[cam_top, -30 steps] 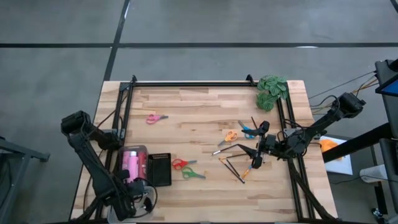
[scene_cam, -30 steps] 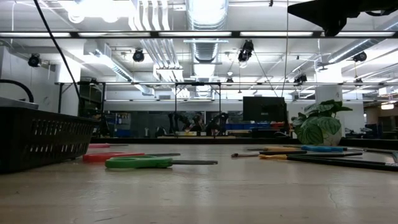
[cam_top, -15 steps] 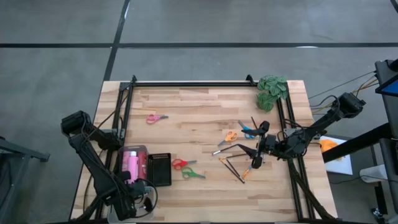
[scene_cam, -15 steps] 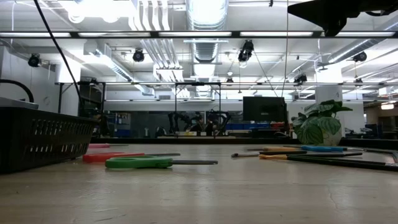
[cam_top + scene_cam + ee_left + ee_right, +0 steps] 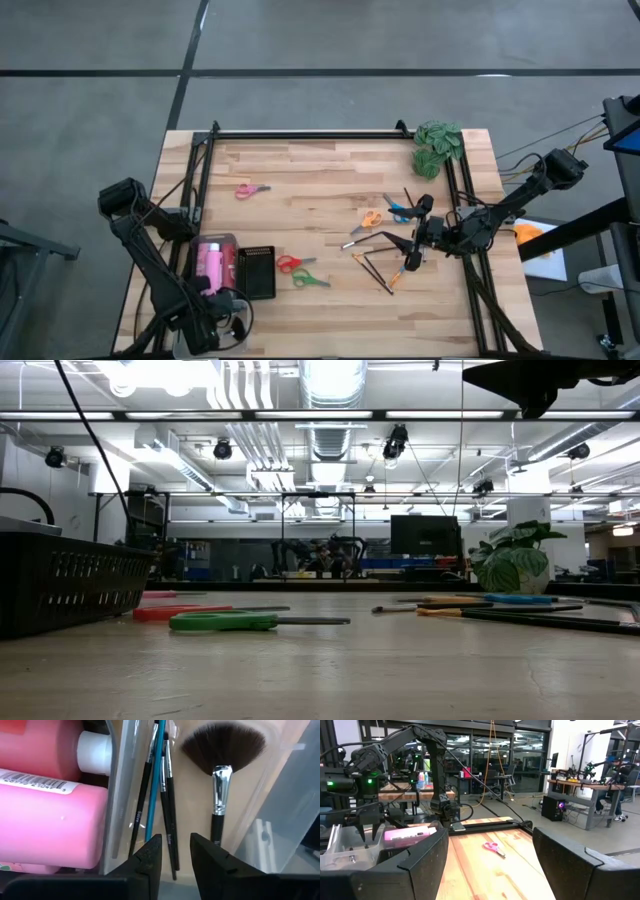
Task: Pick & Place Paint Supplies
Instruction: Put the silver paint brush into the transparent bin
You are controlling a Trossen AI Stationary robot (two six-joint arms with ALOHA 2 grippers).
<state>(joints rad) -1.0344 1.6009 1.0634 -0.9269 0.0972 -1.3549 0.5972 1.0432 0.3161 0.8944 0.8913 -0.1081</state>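
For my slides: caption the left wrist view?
Left gripper open above thin brushes and fan brush, beside pink paint bottles.

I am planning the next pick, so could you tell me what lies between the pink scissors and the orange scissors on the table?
In the high view, only bare wood separates the pink scissors from the orange scissors; nothing lies on that stretch.
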